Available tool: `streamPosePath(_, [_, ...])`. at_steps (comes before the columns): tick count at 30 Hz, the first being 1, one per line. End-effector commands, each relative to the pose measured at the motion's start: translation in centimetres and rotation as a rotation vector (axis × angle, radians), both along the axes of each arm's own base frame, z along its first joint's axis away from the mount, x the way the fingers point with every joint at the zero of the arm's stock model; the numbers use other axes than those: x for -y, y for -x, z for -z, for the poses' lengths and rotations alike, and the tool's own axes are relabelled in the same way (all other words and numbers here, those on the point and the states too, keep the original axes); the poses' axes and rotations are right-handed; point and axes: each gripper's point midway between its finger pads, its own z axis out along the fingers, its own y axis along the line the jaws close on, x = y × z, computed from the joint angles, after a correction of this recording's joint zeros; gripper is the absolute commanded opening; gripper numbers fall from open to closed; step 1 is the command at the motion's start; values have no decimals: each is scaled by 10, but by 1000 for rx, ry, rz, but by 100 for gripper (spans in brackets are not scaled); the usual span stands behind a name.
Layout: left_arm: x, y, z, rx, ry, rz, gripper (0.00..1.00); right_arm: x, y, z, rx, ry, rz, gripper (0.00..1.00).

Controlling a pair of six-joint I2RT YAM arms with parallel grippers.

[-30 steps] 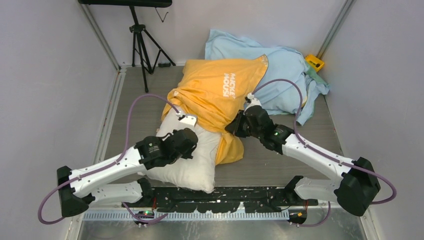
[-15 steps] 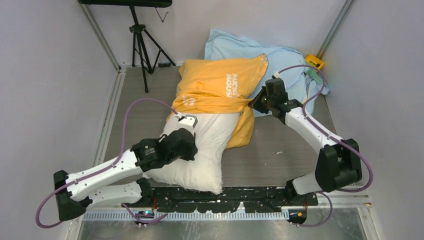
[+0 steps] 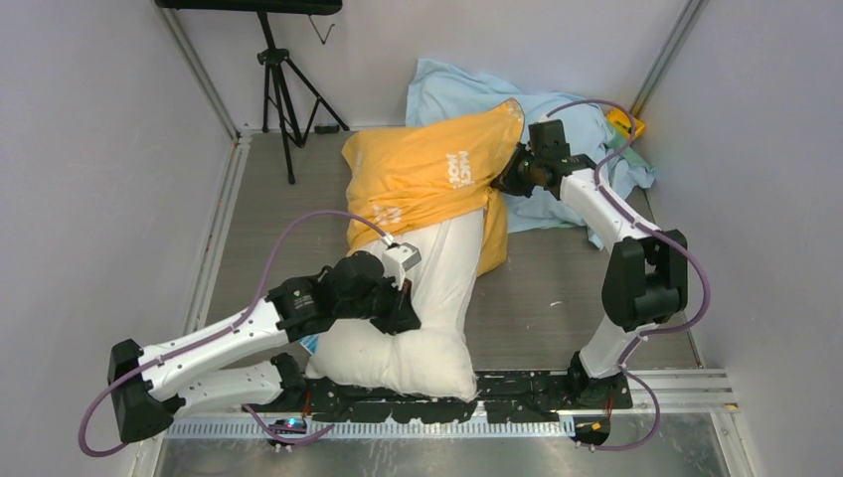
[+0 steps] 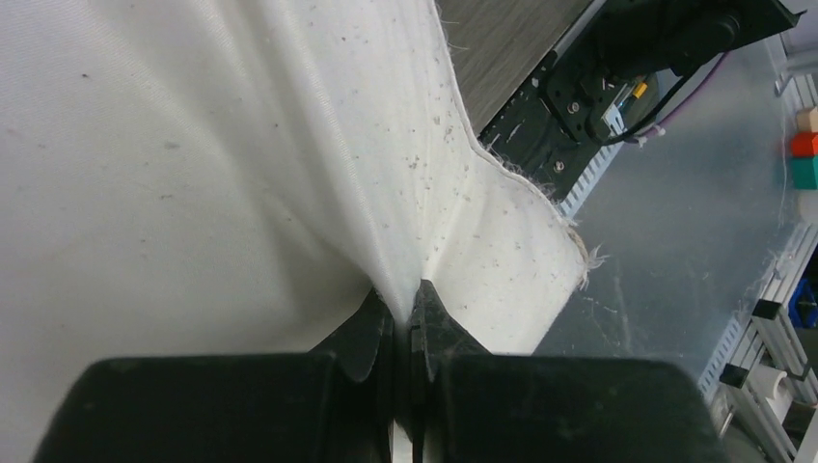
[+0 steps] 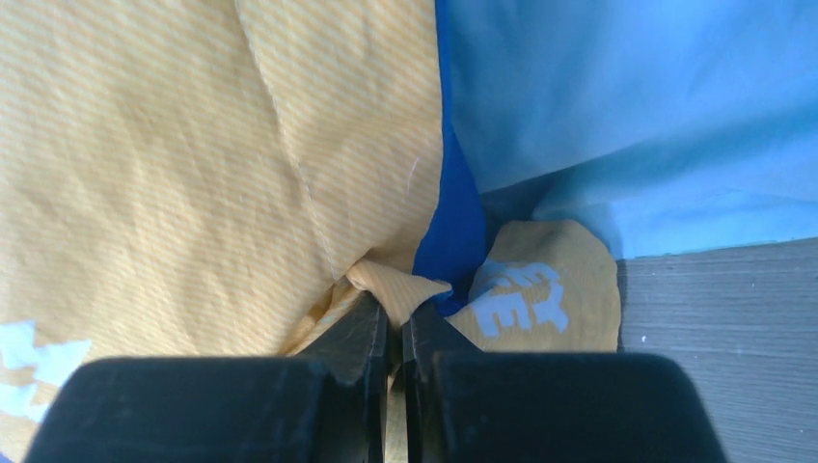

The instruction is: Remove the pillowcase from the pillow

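Top external view: a large orange-yellow soft fabric pillowcase [image 3: 427, 174] lies across the far middle of the grey counter [image 3: 557, 298], sleeved over the far end of a big plump white speckled pillow [image 3: 427, 318]. The pillow's bare near half reaches the counter's near edge. The left pincer [image 4: 403, 301] is clamped together on a thin raised fold of the pillow's white cover. The right pincer [image 5: 394, 313], out toward the far right corner, is clamped on a small tuck of the pillowcase beside its dark blue inner edging. Both grips are only narrow pinches of loose cloth, so a hard pull could slide either fold out of the jaws. If the left one slips, the pillow would likely drag along inside the case instead of coming free. The right arm is still bent at the elbow, leaving some reach for more pulling. The crumpled pale light-blue cloth [image 3: 572, 129] touches the pillowcase at the far right and might snag or be dragged. How much pillow remains inside is hidden by the fabric. The case's open mouth is bunched and hard to trace. Whether the right pincer holds one layer or two cannot be told.
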Motion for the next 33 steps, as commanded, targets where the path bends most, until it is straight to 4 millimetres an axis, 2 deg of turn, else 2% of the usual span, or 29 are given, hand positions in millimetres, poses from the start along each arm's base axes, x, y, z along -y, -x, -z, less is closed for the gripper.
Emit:
streamPosePath(1, [-13, 78, 19, -274, -48, 304, 0, 48, -80, -81, 324, 39, 179, 1])
streamPosePath(5, [-9, 84, 22, -305, -51, 355, 0, 57, -97, -101, 354, 33, 195, 1])
streamPosePath(10, [-2, 77, 19, -267, -49, 361, 0, 64, -114, -129, 400, 2, 209, 1])
streamPosePath(15, [11, 69, 0, -212, 6, 371, 0, 65, -126, -157, 461, -23, 209, 0])
streamPosePath(19, [30, 51, -21, -130, 75, 333, 0, 51, -131, -189, 522, -68, 132, 1])
streamPosePath(21, [41, 32, -34, -58, 102, 265, 0, 37, -127, -207, 556, -102, 43, 14])
streamPosePath(24, [66, -3, -63, 41, 189, 144, 0, 15, -112, -227, 578, -176, -85, 45])
streamPosePath(27, [101, -28, -100, 99, 328, 105, 0, 6, -91, -234, 556, -211, -145, 79])
streamPosePath(28, [112, -34, -113, 114, 368, 104, 0, 7, -84, -233, 543, -206, -148, 83])
streamPosePath(29, [124, -40, -122, 123, 394, 108, 0, 8, -74, -228, 525, -196, -148, 84])
streamPosePath(30, [135, -46, -126, 128, 405, 109, 0, 10, -65, -232, 532, -186, -149, 85])
streamPosePath(31, [143, -52, -132, 131, 408, 104, 0, 12, -55, -223, 512, -176, -145, 85])
streamPosePath(32, [149, -60, -126, 114, 374, 89, 5, 14, -41, -229, 523, -167, -142, 85])
streamPosePath(33, [151, -67, -125, 102, 350, 76, 19, 17, -31, -227, 521, -156, -136, 86])
